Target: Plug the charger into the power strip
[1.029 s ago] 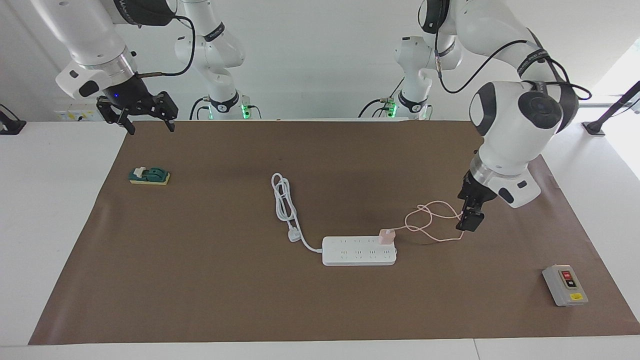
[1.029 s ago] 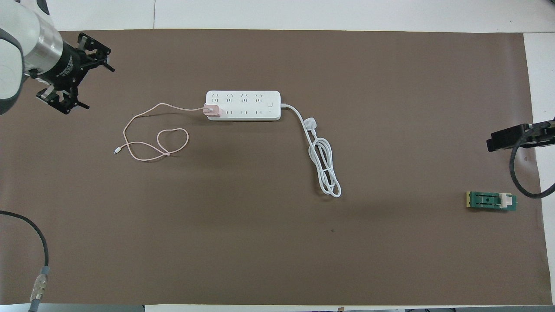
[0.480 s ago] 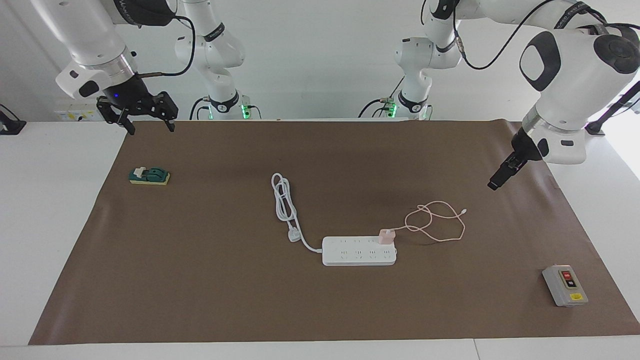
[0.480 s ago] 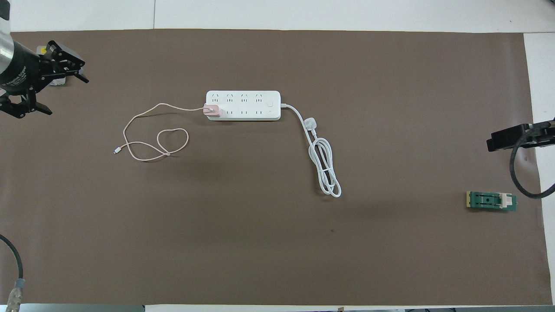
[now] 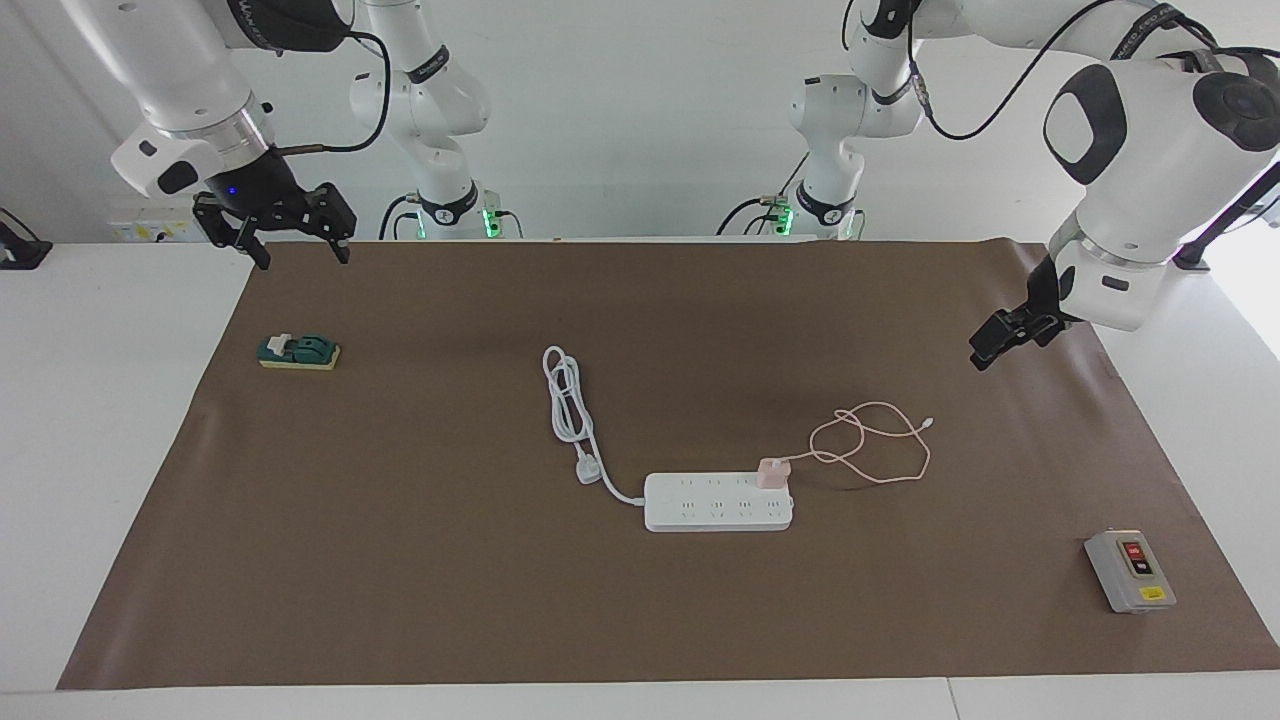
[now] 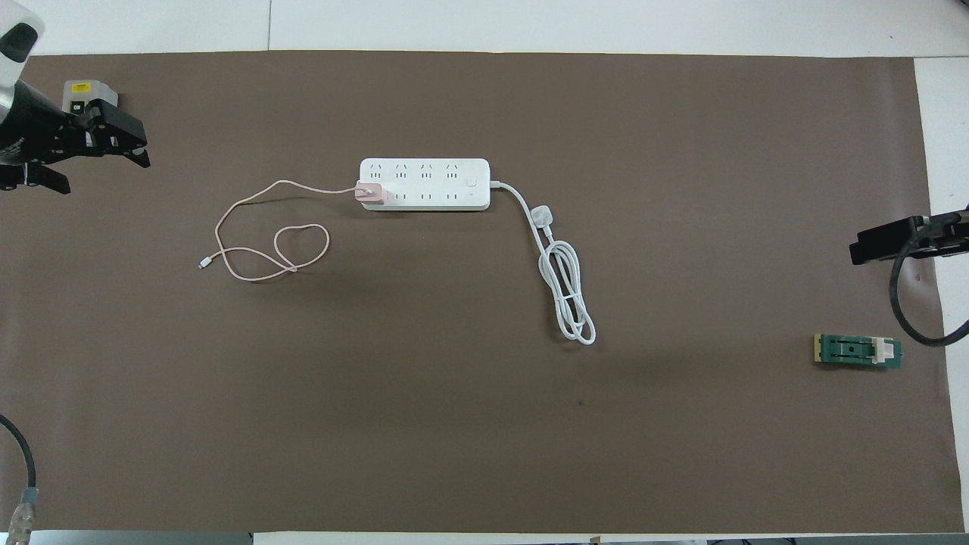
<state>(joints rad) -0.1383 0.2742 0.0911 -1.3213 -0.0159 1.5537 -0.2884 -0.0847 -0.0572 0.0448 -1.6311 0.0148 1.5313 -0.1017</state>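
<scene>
Facing view showed you the big picture first: the surface (image 5: 120, 480) was white, with a wide brown mat (image 5: 400, 560) spread over it. Near the middle of the mat lay the power strip (image 5: 718, 502), long, flat and white. Its thick white cord (image 5: 572, 400) curled toward the robots.

The charger (image 5: 772, 473), a small pink cube, sat on the strip at the end toward the left arm. It looked pushed into a socket. Its thin pink cable (image 5: 880, 450) lay in loose loops on the mat beside it.

Your left end effector (image 5: 1010, 338) hung in the air over the mat's edge at the left arm's end, well apart from the charger. Its fingers were spread apart and held nothing. Your right end effector (image 5: 290, 232) waited over the mat corner at its own end, above a small green block (image 5: 298, 352). Its fingers were spread apart too, and empty.

I think the plugging step was done and you were at the pulling-away step. The next move called for very little: park both arms. If you wanted to be sure, you could check that the charger sat flat. A grey button box (image 5: 1130, 570) sat near the mat's corner, out of the way.
</scene>
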